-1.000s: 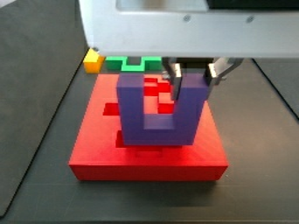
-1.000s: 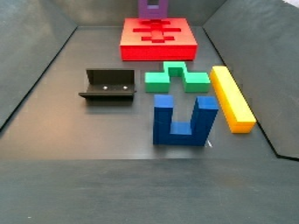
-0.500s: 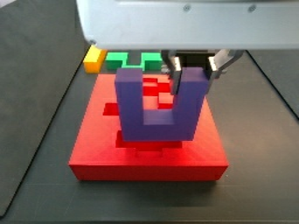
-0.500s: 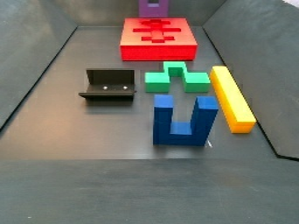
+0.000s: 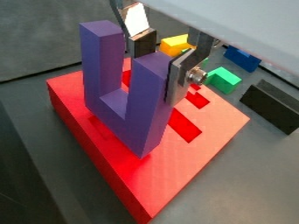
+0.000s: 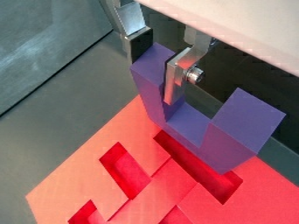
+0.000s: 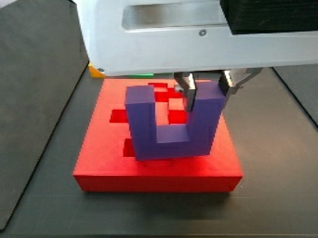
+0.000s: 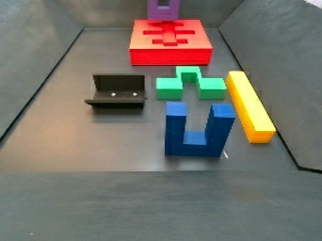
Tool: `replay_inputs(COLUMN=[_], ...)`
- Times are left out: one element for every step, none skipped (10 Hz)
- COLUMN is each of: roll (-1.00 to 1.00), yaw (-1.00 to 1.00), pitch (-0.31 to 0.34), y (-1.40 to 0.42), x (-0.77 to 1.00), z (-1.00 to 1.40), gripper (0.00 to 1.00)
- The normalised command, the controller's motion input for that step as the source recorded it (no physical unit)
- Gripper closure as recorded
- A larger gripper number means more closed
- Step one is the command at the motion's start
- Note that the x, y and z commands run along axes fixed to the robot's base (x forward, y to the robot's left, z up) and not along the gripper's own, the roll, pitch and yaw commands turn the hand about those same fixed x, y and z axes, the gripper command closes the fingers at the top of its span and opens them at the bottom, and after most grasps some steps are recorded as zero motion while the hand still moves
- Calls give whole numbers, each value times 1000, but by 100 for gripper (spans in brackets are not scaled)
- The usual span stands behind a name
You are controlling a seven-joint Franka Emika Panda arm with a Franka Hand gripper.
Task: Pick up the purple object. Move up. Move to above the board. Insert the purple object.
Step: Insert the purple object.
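Observation:
My gripper (image 7: 207, 88) is shut on one prong of the purple object (image 7: 174, 130), a U-shaped block held upright with its prongs up, over the board (image 7: 112, 163). In both wrist views the gripper (image 5: 162, 59) (image 6: 158, 63) has its silver fingers on either side of that prong. The purple object's (image 6: 193, 122) base bar is down at the red board's (image 6: 70, 184) top, at a recessed cut-out. I cannot tell how deep it sits. In a side view only a bit of the purple object (image 8: 163, 8) shows behind the board (image 8: 145, 52).
On the dark floor in front of the board lie a green notched block (image 8: 189, 85), a long yellow bar (image 8: 249, 105), the dark fixture (image 8: 116, 92) and a blue U-shaped block (image 8: 199, 127). Sloping dark walls bound the floor on both sides.
The gripper with the purple object has moved slightly sideways over the board. The base bar now sits about as low on the red top as half a second ago. The loose blocks have not moved.

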Motion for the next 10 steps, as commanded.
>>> replay_inputs(roll=[39,0,0,0,0,59,151,253,254,287], yaw=[123,0,-40,-71,-66,0,-26,-14,0,0], pitch=[0,0,0,0,19,66,57,0,0,0], y=[6,434,571,537,257,0,-229,-406,-386,-360], x=[46,123,69,83,0,-46,-91,-80,0,0], z=[0,0,111,180,111,0,0,0,0,-20], gripper=[100,100,100,100,100,100,100,100,100,100])
